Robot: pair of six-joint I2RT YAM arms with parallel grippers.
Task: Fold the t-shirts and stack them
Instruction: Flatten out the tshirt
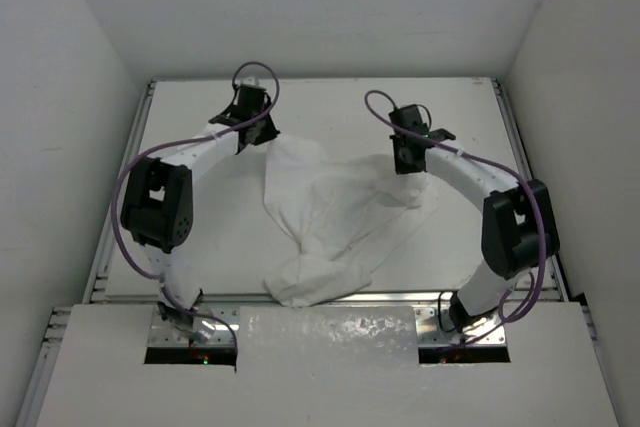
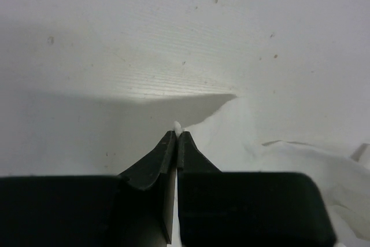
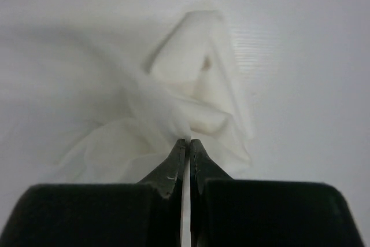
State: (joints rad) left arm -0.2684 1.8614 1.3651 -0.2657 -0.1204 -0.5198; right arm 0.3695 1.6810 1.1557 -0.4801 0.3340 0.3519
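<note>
One white t-shirt (image 1: 325, 222) lies crumpled across the middle of the table, bunched towards the front. My left gripper (image 1: 262, 138) is shut on its far left corner; a small tip of white cloth pokes out between the closed jaws, with the t-shirt (image 2: 277, 160) spreading to the right of my left gripper (image 2: 176, 133). My right gripper (image 1: 408, 169) is shut on the t-shirt's far right part. In the right wrist view the t-shirt (image 3: 196, 96) is gathered into loose folds just ahead of my right gripper (image 3: 188, 140), and fabric is pinched between the jaws.
The white table (image 1: 330, 107) is bounded by metal rails (image 1: 125, 182) left and right and white walls on three sides. A white sheet (image 1: 330, 332) covers the near ledge between the arm bases. Purple cables (image 1: 255, 72) loop over both arms.
</note>
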